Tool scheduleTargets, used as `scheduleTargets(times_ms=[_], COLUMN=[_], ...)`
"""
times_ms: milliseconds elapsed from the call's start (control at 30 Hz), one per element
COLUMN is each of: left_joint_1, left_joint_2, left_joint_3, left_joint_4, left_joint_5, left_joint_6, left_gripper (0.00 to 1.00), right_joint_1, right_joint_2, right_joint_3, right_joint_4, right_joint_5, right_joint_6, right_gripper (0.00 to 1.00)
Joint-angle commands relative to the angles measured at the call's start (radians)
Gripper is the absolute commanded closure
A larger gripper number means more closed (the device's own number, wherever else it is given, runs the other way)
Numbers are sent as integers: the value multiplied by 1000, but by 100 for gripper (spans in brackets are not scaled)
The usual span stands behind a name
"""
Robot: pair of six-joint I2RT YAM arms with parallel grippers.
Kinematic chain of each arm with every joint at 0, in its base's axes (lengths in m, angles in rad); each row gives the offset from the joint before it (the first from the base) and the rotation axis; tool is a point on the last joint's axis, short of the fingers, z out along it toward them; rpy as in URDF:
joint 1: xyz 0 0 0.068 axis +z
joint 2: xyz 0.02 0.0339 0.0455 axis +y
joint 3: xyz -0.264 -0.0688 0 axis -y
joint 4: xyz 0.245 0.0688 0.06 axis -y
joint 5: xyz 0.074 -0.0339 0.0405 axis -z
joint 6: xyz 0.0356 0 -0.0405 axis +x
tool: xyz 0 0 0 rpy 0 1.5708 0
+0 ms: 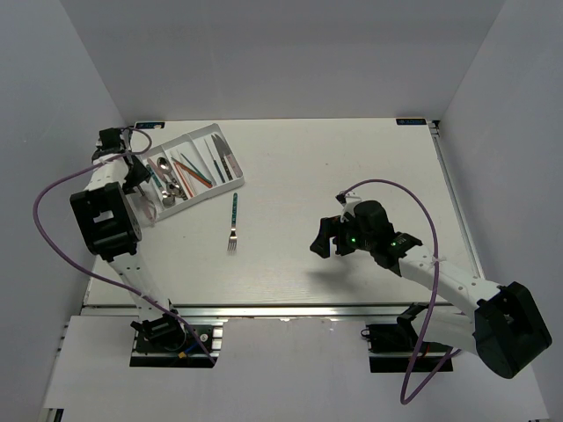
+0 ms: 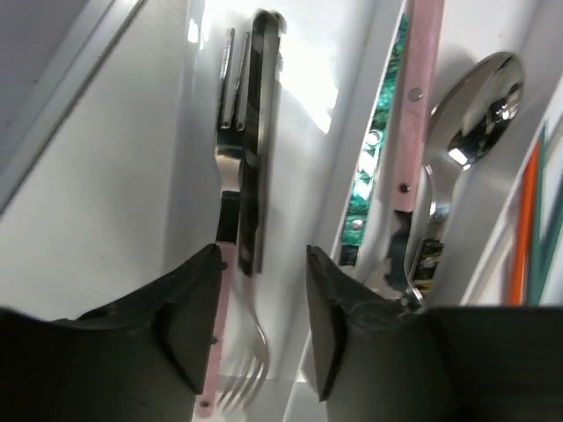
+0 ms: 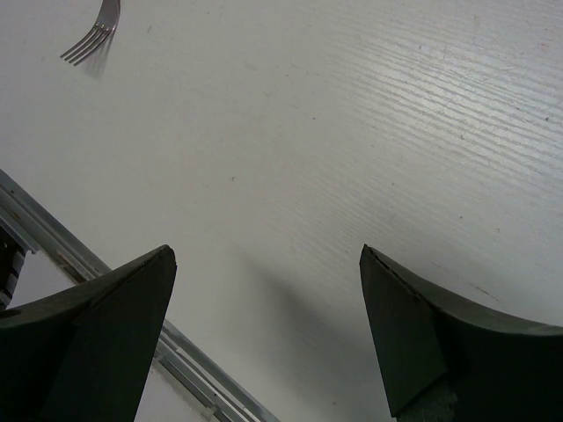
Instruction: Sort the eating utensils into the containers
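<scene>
One fork (image 1: 233,225) loose near table centre, long axis far-to-near, tines toward near edge. Lies left of right gripper (image 1: 324,237), fingers spread, empty, nearer arm. Over tray (image 1: 189,139), far-left corner: left gripper (image 2: 262,264), spread, empty.

Tray (image 1: 189,141) far left, utensils (image 1: 179,178) inside — fork (image 1: 232,230) before it, on table (image 1: 352,167)

The table (image 3: 369,132) is matt white with a fine ridged grain, the cutlery tray (image 2: 343,141) is glossy white plastic, its spoon (image 2: 479,101) is mirror-polished metal, and the teal-handled fork (image 1: 234,221) has shiny metal tines.
</scene>
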Motion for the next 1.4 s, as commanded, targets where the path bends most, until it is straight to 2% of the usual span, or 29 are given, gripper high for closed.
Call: scheduleTargets(times_ms=[0,100,200,267,400,433,500,567,700,800,867,1000,1100,1200,1367], left_joint_1=[1,1,-17,-66,-308,-420,-522,-560,-686,-731,-739,-746,-749,-749,-749], left_joint_2=[-98,-164,-245,-299,-391,-407,-421,-434,-422,-375,-346,-289,-251,-221,-182], left_joint_3=[19,-6,-24,-56,-83,-93,-150,-200,-282,-306,-322,-354,-349,-340,-354], left_joint_4=[4,24,30,35,-13,-21,-18,17,54,73,96,157,166,153,153], left_joint_5=[-71,-59,-14,-32,-210,-264,-292,-257,-230,-218,-183,-134,-144,-172,-210], left_joint_6=[-14,-20,-33,-28,-14,-16,-31,-50,-40,-36,-37,-45,-48,-50,-53], left_gripper=[37,11,8,2,2,2,2,3,18,24,28,29,30,39,41], right_joint_1=[-2,-2,-2,-2,-2,-2,-2,-2,-2,-2,-2,-2,-2,-2,-2], right_joint_2=[-15,-20,-20,-20,-21,-23,-26,-27,-21,-18,-20,-20,-13,-18,-21], right_joint_3=[-14,-15,-15,-15,-15,-15,-17,-18,-18,-17,-17,-17,-15,-17,-18], right_joint_4=[27,27,27,29,29,27,29,30,32,32,30,32,30,30,30], right_joint_5=[-16,-13,-12,-13,-4,-2,2,2,4,8,13,15,13,16,15], right_joint_6=[-13,-13,-13,-13,-12,-10,-10,-9,-7,-7,-7,-6,-7,-7,-7], right_gripper=[11,11,11,11,11,11,11,11,11,11,11,11,11,11,11])
